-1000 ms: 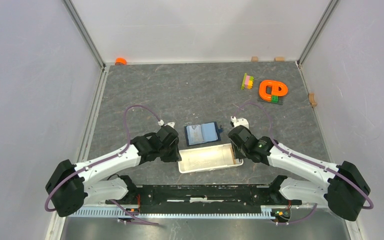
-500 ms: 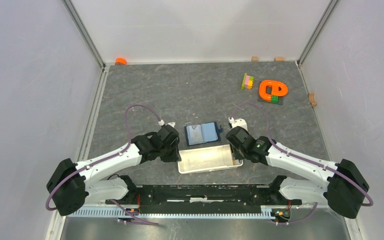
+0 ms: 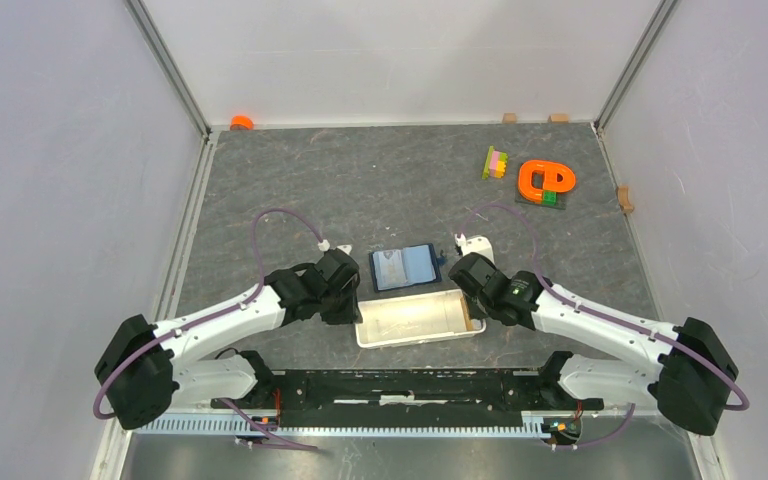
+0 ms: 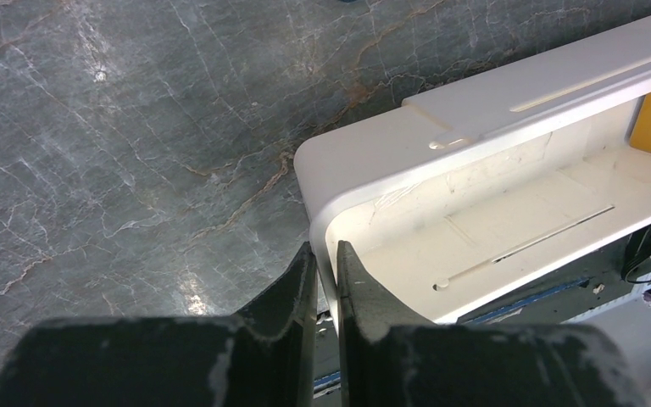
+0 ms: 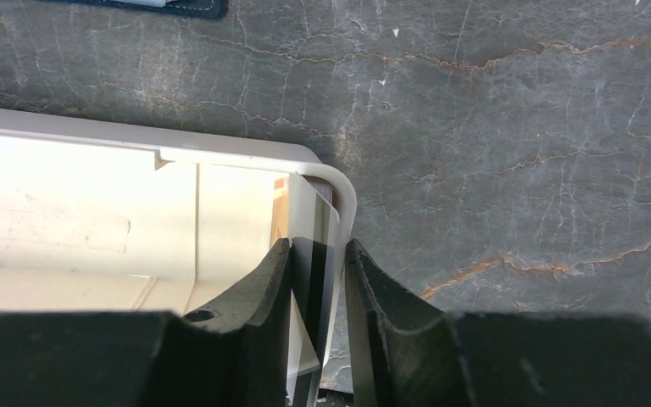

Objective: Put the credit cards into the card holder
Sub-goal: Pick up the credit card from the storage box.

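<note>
— What could go wrong from here?

— The right end effector (image 5: 316, 254) straddles the thin whitish credit cards (image 5: 322, 229), which stand on edge at the right end of the long white plastic tray (image 4: 492, 102). The tray's end wall seems to sit between those jaws too. If they squeeze like that, they may grab wall and cards together. They might also lift several cards at once and let one slide out. (I cannot tell whether they are clamped or only close.)

— And the other arm?

— The left end effector (image 4: 324, 263) is pressed together on the tray's left end wall. If that pinch slips, the tray could skid across the grey marbled surface (image 3: 360, 180). It might then reach the small navy-blue folding card holder (image 3: 406, 267), which lies open just beyond the tray.

— Anything different from a second ago?

— The right wrist has crept slightly left, toward the holder. Tray, holder and left arm sit as before.
</note>
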{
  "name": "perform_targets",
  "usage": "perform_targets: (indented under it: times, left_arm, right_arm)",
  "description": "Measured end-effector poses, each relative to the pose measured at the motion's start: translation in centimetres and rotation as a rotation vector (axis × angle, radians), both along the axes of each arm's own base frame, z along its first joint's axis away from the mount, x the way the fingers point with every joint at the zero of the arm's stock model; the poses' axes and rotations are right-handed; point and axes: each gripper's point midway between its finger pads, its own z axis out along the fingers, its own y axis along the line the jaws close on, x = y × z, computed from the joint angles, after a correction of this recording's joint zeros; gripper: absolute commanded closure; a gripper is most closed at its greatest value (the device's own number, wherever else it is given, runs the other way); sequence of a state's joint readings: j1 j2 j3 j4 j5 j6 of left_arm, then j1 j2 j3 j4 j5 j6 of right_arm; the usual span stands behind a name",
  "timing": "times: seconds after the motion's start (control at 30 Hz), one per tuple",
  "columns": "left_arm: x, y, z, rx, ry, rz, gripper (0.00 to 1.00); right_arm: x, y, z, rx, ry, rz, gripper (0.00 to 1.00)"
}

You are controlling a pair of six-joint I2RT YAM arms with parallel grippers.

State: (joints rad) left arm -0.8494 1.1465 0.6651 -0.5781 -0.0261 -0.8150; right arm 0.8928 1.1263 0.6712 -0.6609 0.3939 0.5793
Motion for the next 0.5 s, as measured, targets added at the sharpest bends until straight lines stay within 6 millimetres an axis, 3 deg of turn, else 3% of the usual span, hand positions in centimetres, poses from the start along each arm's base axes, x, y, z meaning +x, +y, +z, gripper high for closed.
perform_targets:
  times: [0.23,0.5]
  left_arm:
    - [-0.2,0.1,-0.1,0.008,0.007,-0.002,0.89]
    - [-0.4,0.4,-0.1,0.022,0.017,-0.005,0.9]
  right_arm:
    - [-0.2,0.2,0.6,0.002,0.001,0.003,0.78]
    - [-0.2,0.5,1.4,0.033,-0.009,0.008,0.72]
